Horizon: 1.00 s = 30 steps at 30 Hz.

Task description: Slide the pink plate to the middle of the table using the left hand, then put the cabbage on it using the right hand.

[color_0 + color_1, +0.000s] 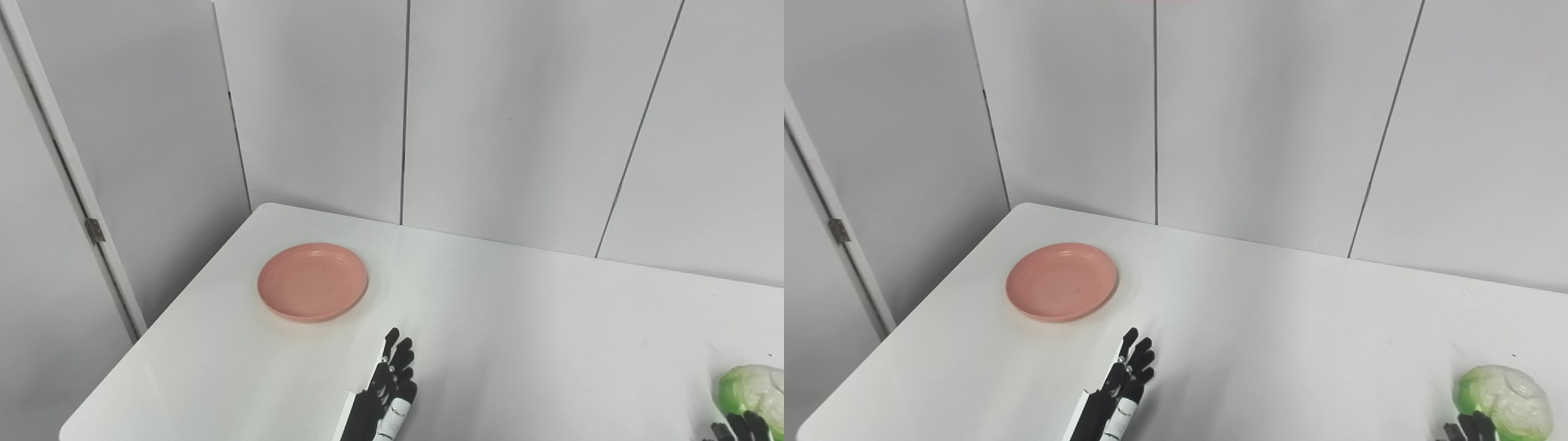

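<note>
**Plate far left, cabbage at the right edge**

White desk (pixel 520 318) before grey wall panels. Left hand (pixel 1127 373) holds nothing, its fingers (pixel 1142 355) straight and close together, pointing toward the pink plate (pixel 312 280), near but not touching. That plate is empty. Right hand (pixel 1473 425) shows only dark fingertips at the bottom edge beside the cabbage (pixel 1507 401); its grip cannot be told. Left eye view crops the cabbage.

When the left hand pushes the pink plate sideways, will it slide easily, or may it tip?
The pink plate is shallow and wide, lying flat, so it probably slides rather than tips. The white table looks smooth, which should help. It looks like stiff plastic, likely light, so a push from the left hand might spin it.
</note>
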Motion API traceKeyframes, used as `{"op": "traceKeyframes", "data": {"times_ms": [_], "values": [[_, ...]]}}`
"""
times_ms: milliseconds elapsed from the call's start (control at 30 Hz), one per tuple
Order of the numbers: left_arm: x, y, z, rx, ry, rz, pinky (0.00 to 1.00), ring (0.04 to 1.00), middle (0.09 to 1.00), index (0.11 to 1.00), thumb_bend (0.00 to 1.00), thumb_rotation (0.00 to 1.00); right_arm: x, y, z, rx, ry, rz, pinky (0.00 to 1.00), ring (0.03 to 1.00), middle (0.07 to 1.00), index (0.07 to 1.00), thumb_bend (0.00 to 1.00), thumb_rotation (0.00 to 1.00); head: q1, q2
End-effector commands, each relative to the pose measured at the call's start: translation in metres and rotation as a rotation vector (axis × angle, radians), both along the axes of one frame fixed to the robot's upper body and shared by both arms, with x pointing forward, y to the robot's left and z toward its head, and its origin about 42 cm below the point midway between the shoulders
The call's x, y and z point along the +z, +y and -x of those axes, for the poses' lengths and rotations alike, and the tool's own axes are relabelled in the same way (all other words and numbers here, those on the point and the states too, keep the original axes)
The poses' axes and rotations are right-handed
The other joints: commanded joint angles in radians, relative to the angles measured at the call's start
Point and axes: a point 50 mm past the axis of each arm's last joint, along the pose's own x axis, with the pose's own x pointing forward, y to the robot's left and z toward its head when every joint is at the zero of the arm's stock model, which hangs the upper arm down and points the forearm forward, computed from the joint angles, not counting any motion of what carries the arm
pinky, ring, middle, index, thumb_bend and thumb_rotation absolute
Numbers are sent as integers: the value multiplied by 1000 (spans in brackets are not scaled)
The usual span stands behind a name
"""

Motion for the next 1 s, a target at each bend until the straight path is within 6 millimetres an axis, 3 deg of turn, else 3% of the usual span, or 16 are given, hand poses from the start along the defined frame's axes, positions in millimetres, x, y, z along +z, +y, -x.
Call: {"op": "traceKeyframes", "data": {"times_ms": [0, 100, 233, 333, 467, 567, 767, 967], "values": [[-9, 8, 5, 32, 6, -23, 910, 936, 941, 968, 735, 770, -20, 2, 13, -15, 82, -7, 1000, 1000, 1000, 1000, 838, 1000, -28, -4], [6, 16, 0, 97, -68, 9, 877, 906, 902, 907, 770, 727, -24, 6, 10, -21, 91, -8, 1000, 1000, 1000, 1000, 836, 1000, -59, -8], [58, 35, -34, 131, -268, -26, 773, 829, 827, 790, 826, 748, -26, 10, 7, -30, 104, 8, 1000, 985, 996, 985, 833, 1000, -67, 1], [96, 52, -59, 128, -375, -75, 765, 816, 821, 788, 883, 805, -24, 13, 6, -26, 110, 19, 1000, 972, 996, 971, 863, 1000, -70, 9], [167, 94, -110, 161, -530, -186, 765, 815, 821, 780, 891, 833, -23, 16, 7, -24, 110, 21, 1000, 962, 990, 960, 896, 999, -78, 24], [200, 123, -140, 206, -536, -215, 758, 795, 813, 753, 904, 818, -21, 18, 8, -25, 107, 23, 988, 953, 982, 950, 923, 981, -81, 32], [229, 181, -187, 294, -505, -319, 773, 809, 817, 742, 887, 817, -19, 19, 9, -25, 98, 37, 979, 943, 972, 940, 960, 951, -82, 48], [225, 229, -220, 386, -404, -406, 733, 803, 813, 775, 884, 832, -16, 19, 10, -23, 92, 50, 966, 930, 962, 923, 944, 946, -85, 71]]}}
